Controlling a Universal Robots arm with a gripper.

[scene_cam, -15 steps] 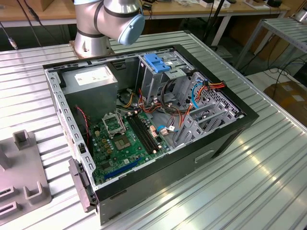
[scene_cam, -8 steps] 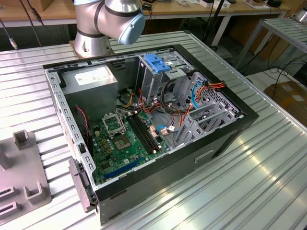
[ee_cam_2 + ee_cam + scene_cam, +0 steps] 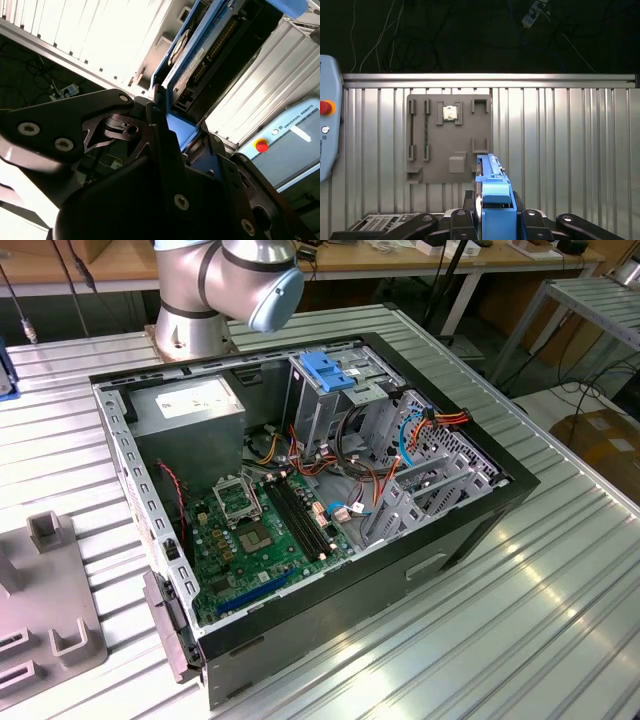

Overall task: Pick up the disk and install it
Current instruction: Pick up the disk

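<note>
The disk (image 3: 493,197) – blue-railed, grey-bodied – is held edge-on, aloft.

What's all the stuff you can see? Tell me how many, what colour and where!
computer case: one, black, open, on the table.
circuit board: one, green, on the case floor.
power-supply box: one, grey with a white label, inside the case near the arm's base.
bracket: one, blue, atop the metal cage in the case.
cables: several, orange, red and blue, beside the cage.
fixture plate: one, grey, on the table.
pendant: one, pale grey with a red button, near the plate.
table: one, silver, ribbed.
disk: one, blue-railed, held above the table.
arm: one, silver, behind the case.
gripper: one, black, shut on the disk.
</note>
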